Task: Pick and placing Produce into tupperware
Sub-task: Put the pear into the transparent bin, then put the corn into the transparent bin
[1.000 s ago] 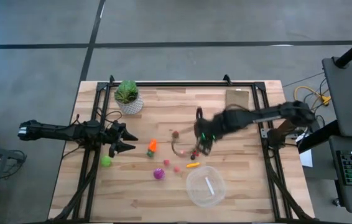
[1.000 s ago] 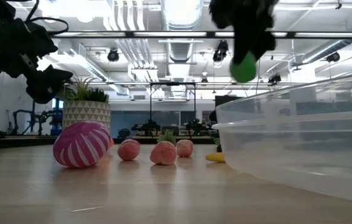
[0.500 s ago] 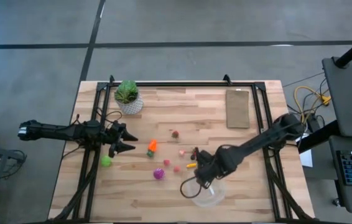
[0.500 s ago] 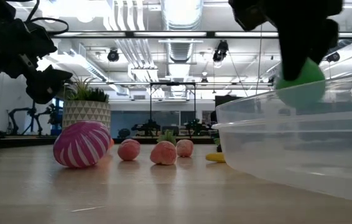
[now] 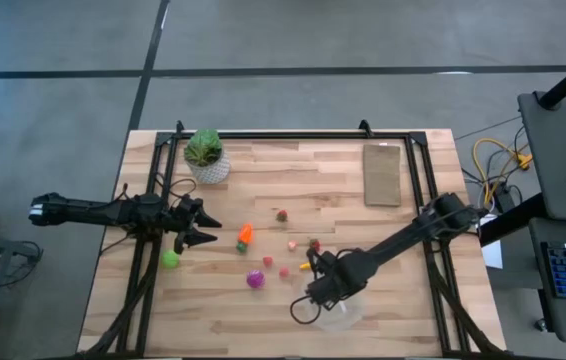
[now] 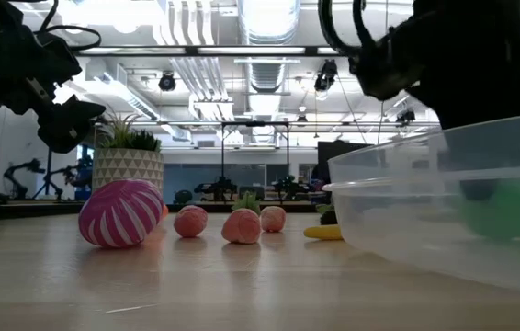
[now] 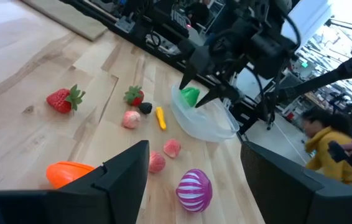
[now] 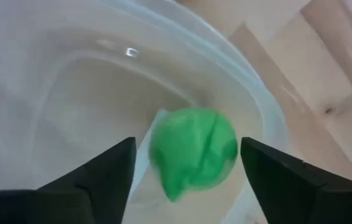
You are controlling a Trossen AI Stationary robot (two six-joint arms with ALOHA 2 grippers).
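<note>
The clear round tupperware (image 5: pixel 344 317) stands near the table's front edge, right of the middle. My right gripper (image 5: pixel 325 294) hangs over it, pointing down, fingers open. A green ball (image 8: pixel 192 151) lies inside the bowl, low behind its wall (image 6: pixel 503 210), below and between the fingers. The other produce lies loose on the table: a second green ball (image 5: pixel 170 259), an orange carrot (image 5: pixel 245 236), a magenta striped piece (image 5: pixel 254 280), a yellow stick (image 5: pixel 308 266) and small red and pink bits. My left gripper (image 5: pixel 199 226) waits open at the table's left, holding nothing.
A potted plant (image 5: pixel 206 155) stands at the far left and a flat tan board (image 5: pixel 383 173) lies at the far right. Black frame rails (image 5: pixel 293 135) run along the table's far and side edges. A person in yellow (image 7: pixel 325 140) shows beyond the table.
My right gripper has carried the green ball from the table's middle toward the near edge and down over the tupperware, rolling as it went. It has let go, and the ball now lies inside the bowl.
</note>
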